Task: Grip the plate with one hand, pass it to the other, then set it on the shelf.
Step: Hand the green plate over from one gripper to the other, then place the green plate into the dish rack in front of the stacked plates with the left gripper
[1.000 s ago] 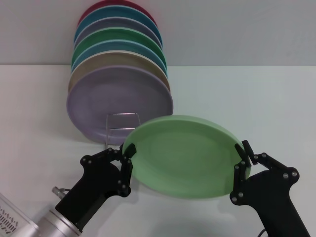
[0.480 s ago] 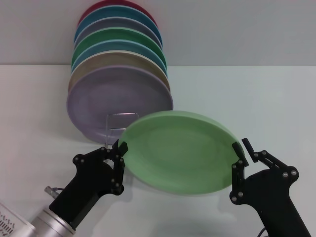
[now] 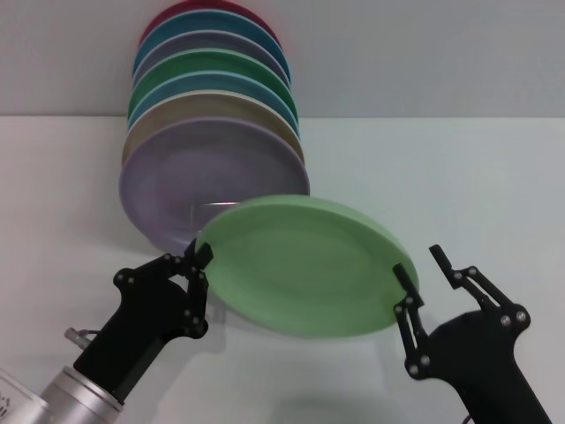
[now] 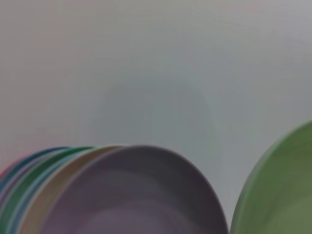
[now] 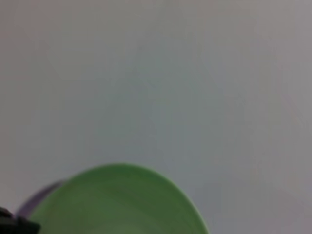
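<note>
**Over the white bench, a green plate changes hands**

At the white bench [image 3: 494, 177], a row of coloured plates [image 3: 212, 132] stands upright in the wire shelf [image 3: 201, 210], the lilac plate [image 3: 190, 181] foremost. Just in front, the pale green plate [image 3: 305, 265] hangs tilted above the surface, pinched at its rim by the left end effector [image 3: 199, 265], whose fingers are clamped on the edge. The right end effector [image 3: 422, 265] stands spread wide at the opposite rim, gripping nothing. The handover looks complete; the next move calls for tipping the plate upright and guiding it into a shelf slot, of which almost nothing shows.
</note>
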{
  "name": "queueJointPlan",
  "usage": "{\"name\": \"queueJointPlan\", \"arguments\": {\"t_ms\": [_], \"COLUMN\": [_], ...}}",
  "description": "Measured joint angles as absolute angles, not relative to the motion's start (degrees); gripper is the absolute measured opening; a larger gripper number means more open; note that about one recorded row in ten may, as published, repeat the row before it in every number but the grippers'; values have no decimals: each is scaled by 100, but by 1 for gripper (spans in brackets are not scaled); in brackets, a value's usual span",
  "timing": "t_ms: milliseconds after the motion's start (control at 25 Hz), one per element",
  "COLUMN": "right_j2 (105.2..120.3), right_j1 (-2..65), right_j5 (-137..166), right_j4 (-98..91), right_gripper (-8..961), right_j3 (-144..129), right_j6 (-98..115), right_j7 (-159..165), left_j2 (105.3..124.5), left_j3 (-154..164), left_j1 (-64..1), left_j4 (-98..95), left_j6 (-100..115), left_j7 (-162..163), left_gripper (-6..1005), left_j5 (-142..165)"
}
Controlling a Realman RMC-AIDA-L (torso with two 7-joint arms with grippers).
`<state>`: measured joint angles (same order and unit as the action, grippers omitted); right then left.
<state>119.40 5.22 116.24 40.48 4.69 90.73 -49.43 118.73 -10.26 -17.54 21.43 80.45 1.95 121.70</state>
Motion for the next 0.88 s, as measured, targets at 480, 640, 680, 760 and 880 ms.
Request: {"name": "queueJointPlan", "arguments": {"t_ms": [480, 640, 680, 760, 880], "right_j2": [11949, 11958, 11958, 11959, 11967], "right_j1": [614, 638, 651, 680, 714], "right_j5": [11640, 11607, 11592, 11556, 11510], "right_j4": [3632, 3564, 3551, 3512, 3461], "right_gripper": [345, 343, 343, 343, 344], "right_j3": [-56, -12, -2, 4, 17], "right_j6": [9617, 9432, 9379, 9269, 9157], "right_j7": [-4723, -4718, -4718, -4717, -4716], "left_j2": [11825, 11817, 11816, 11816, 11817], "left_j3": [-1574, -1899, -1962, -2117, -2338], "left_j1": [-1578, -1522, -1516, -1510, -1529], "left_j4": [2102, 2067, 2065, 2065, 2065], "left_j6": [8739, 9110, 9164, 9241, 9283], "left_j7": [250, 277, 278, 279, 271], "left_gripper": [56, 64, 65, 69, 75], "left_j5": [12174, 12172, 12172, 12172, 12184]}}
